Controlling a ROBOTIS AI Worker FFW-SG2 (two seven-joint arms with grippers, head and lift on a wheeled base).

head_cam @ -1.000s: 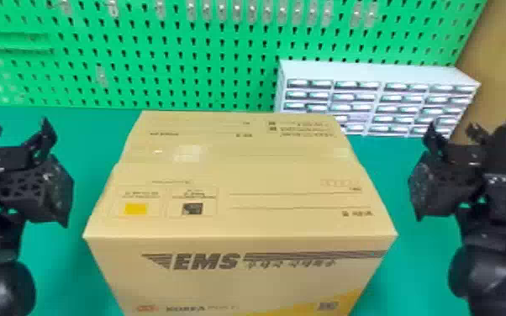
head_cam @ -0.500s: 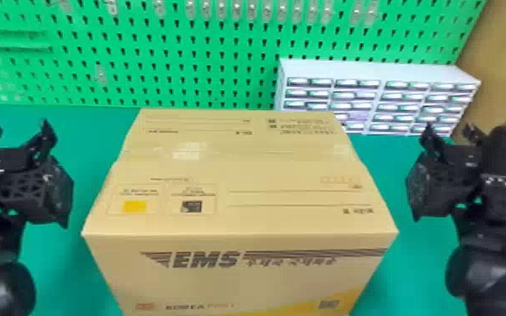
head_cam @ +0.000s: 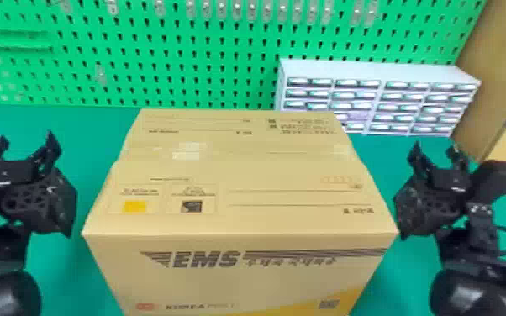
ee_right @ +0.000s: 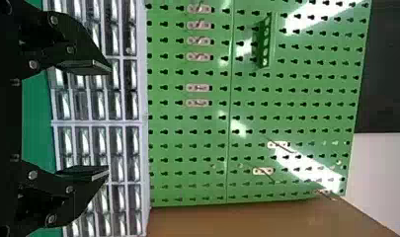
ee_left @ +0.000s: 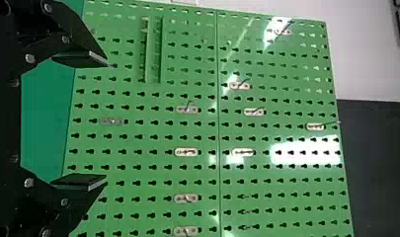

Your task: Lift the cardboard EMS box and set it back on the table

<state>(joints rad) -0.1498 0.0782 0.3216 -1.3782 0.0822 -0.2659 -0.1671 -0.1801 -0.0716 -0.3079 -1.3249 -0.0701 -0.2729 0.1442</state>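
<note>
One upright green perforated pegboard (head_cam: 231, 73) backs one flat dark-green table (head_cam: 84, 126). One large tan cardboard EMS box (head_cam: 239, 277) is upright at the middle of the table area, its base out of view. Behind it, towards the right, one pale multi-drawer plastic cabinet (head_cam: 374, 69) stands by the pegboard. Two black arms flank the box, one per side, fingers pointing forward: the left gripper (head_cam: 25, 136) and the right gripper (head_cam: 436, 147) each hold their two flat fingers spread apart.
</note>
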